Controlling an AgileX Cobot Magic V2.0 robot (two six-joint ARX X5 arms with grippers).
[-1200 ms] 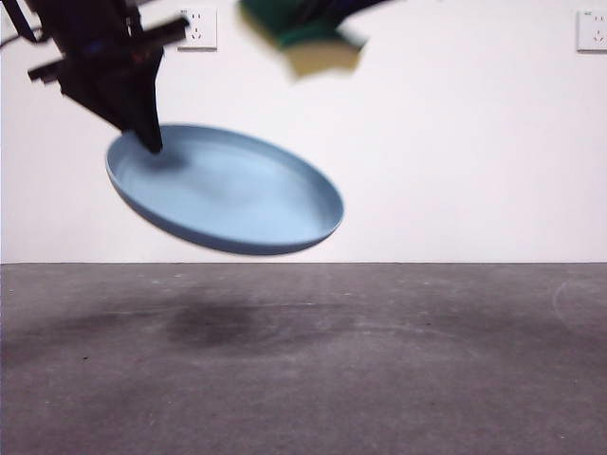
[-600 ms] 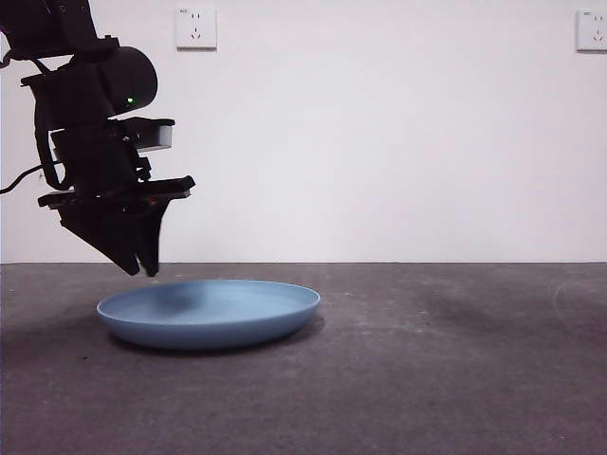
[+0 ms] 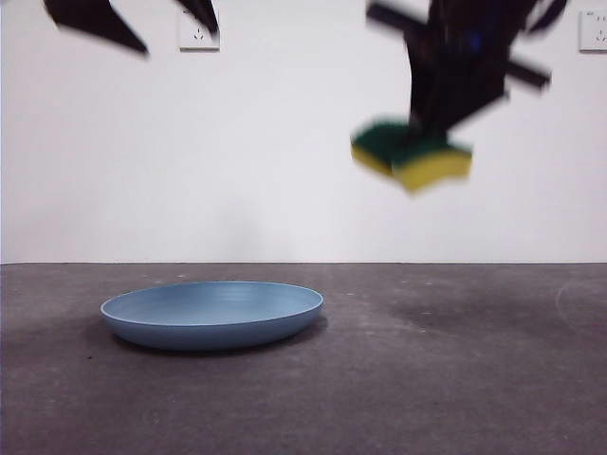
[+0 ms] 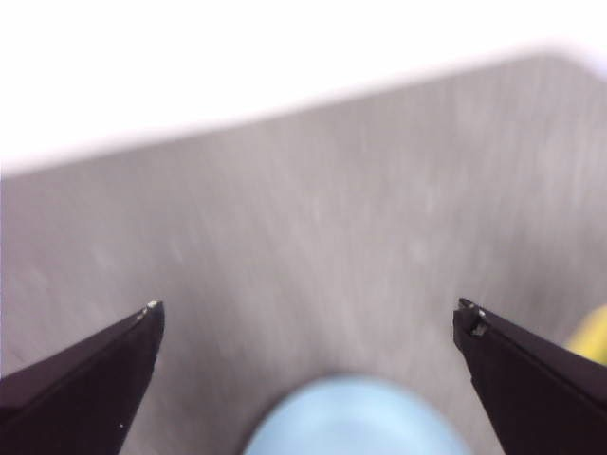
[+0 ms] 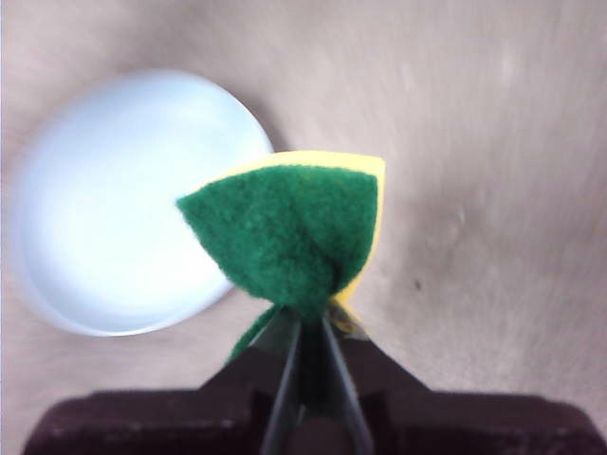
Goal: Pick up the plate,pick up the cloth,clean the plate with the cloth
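The light-blue plate (image 3: 212, 314) lies flat on the grey table at the left; it also shows in the left wrist view (image 4: 356, 417) and the right wrist view (image 5: 123, 199). My left gripper (image 4: 308, 322) is open and empty, high above the plate; its black tips (image 3: 133, 24) show at the top left of the front view. My right gripper (image 5: 305, 318) is shut on the cloth (image 3: 411, 154), a yellow sponge with a green scouring face (image 5: 289, 232). It holds the cloth in the air, to the right of the plate.
The grey table (image 3: 455, 379) runs up to a white wall with a socket at the upper left (image 3: 197, 30) and another at the upper right (image 3: 593, 30).
The plate went from held tilted in the air to lying on the table. My left gripper let go of it and rose. My right gripper came down at the right with the cloth.
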